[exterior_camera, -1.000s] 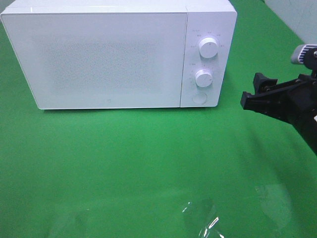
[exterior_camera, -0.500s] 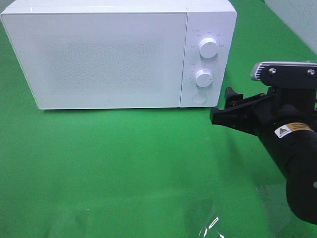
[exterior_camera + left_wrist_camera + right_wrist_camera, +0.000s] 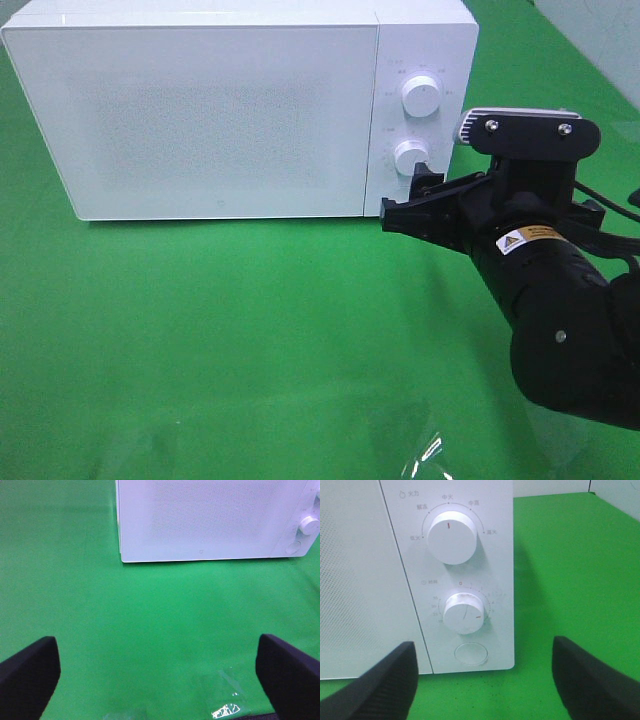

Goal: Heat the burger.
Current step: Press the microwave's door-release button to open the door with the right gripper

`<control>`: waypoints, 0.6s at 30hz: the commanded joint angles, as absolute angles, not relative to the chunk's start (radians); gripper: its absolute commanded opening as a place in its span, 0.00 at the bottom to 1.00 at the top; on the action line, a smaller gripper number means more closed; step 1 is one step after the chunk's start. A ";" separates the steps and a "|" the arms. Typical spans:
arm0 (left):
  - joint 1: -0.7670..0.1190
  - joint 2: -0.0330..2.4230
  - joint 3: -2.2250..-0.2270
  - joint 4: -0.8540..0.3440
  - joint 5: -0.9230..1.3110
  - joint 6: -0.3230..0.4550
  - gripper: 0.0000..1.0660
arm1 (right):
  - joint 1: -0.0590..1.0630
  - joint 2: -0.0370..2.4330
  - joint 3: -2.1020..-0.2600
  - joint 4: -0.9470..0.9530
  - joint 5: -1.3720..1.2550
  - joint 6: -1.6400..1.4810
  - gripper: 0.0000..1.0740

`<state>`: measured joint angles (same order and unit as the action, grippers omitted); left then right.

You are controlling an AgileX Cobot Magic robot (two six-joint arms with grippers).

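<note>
A white microwave [image 3: 365, 580] fills most of the view, its speckled door shut, and its control panel [image 3: 495, 575] faces the camera. On that panel a large white upper knob [image 3: 452, 537] has its red mark pointing straight up, a smaller lower knob [image 3: 464, 612] sits just below it, and a round button [image 3: 471, 654] lies near the microwave's bottom edge. The right gripper [image 3: 484, 652] is close in front of the panel with its two dark fingers [image 3: 380, 685] spread wide and nothing between them, and green counter [image 3: 570, 570] stretches beside the microwave.
</note>
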<state>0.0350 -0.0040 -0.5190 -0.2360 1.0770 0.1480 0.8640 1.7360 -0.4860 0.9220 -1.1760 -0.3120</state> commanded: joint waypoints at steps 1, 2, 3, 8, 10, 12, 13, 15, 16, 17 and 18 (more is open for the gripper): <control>0.034 -0.020 -0.517 -0.238 1.070 0.143 0.93 | 0.866 1.738 -0.498 0.921 -1.158 -0.256 0.68; 0.034 -0.020 -0.517 -0.238 1.070 0.143 0.93 | 0.866 1.738 -0.498 0.921 -1.158 -0.256 0.68; 0.034 -0.020 -0.517 -0.238 1.070 0.143 0.93 | 0.866 1.738 -0.498 0.921 -1.142 -0.195 0.68; 0.034 -0.020 -0.517 -0.238 1.070 0.143 0.93 | 0.866 1.738 -0.498 0.920 -1.103 0.024 0.67; 0.034 -0.020 -0.517 -0.238 1.070 0.143 0.93 | 0.866 1.738 -0.498 0.920 -1.088 0.122 0.65; 0.034 -0.020 -0.517 -0.238 1.070 0.143 0.93 | 0.866 1.738 -0.498 0.920 -1.082 0.231 0.62; 0.034 -0.020 -0.517 -0.238 1.070 0.143 0.93 | 0.866 1.738 -0.498 0.920 -1.081 0.293 0.61; 0.034 -0.020 -0.517 -0.238 1.070 0.143 0.93 | 0.866 1.738 -0.498 0.916 -1.081 0.421 0.58; 0.034 -0.020 -0.517 -0.238 1.070 0.143 0.93 | 0.866 1.738 -0.498 0.916 -1.081 0.421 0.58; 0.034 -0.020 -0.517 -0.238 1.070 0.143 0.93 | 0.866 1.738 -0.498 0.916 -1.071 0.538 0.53; 0.034 -0.020 -0.517 -0.238 1.070 0.143 0.93 | 0.866 1.738 -0.498 0.916 -1.071 0.538 0.53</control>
